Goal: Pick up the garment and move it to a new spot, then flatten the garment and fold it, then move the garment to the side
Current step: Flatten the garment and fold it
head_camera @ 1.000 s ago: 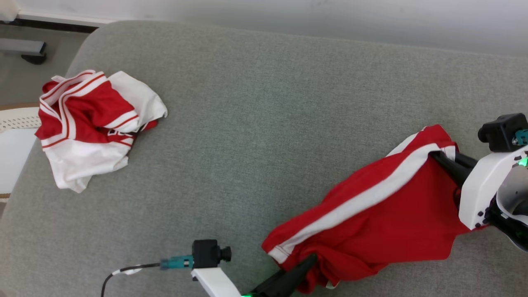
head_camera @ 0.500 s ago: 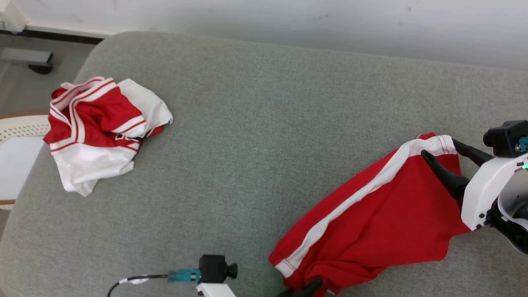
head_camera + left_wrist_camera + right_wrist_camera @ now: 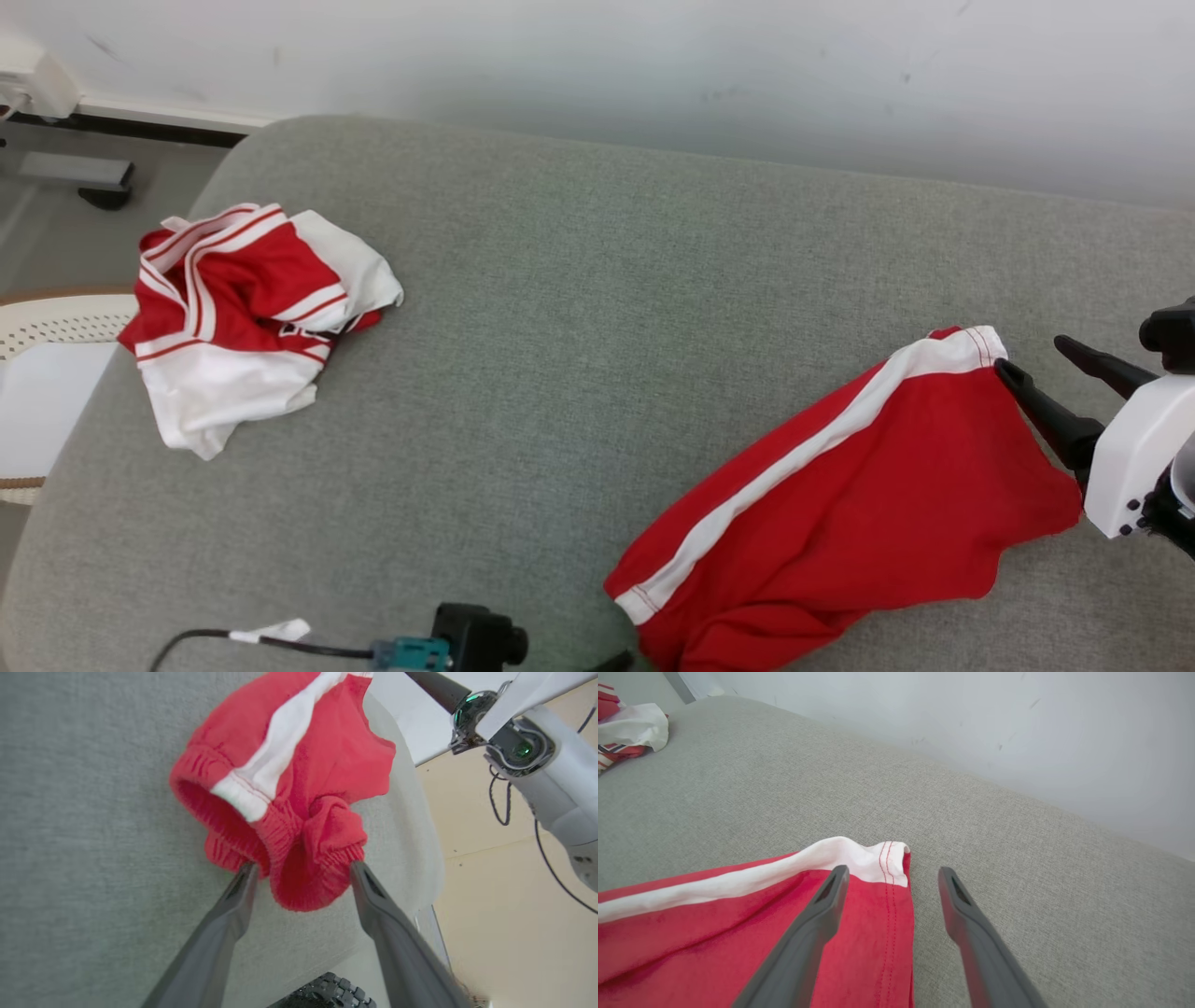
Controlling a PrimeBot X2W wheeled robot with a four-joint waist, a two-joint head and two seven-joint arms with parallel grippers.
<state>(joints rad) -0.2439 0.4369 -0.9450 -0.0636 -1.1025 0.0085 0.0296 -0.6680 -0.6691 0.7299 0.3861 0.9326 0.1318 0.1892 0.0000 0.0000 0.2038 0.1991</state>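
Observation:
The garment (image 3: 868, 504) is a pair of red shorts with a white side stripe, lying stretched out on the right of the grey cushion (image 3: 579, 327). My right gripper (image 3: 1033, 357) stands open at the hem corner, one finger over the red cloth and the other over bare cushion. The right wrist view shows that hem (image 3: 882, 858) lying loose between the fingers of the right gripper (image 3: 893, 871). In the left wrist view my left gripper (image 3: 303, 864) is open, its fingers straddling the bunched waistband (image 3: 299, 877) without pinching it.
A crumpled red-and-white jersey (image 3: 243, 317) lies at the cushion's far left. A white wall (image 3: 653, 65) runs behind. A pale perforated basket (image 3: 56, 327) stands off the left edge. The cushion's near edge, my wheel (image 3: 327, 994) and the floor show past the waistband.
My right gripper has opened and let go of the hem corner, and the shorts now lie flatter. The left gripper has drawn back towards me. The camera has tilted, shifting the whole picture down.

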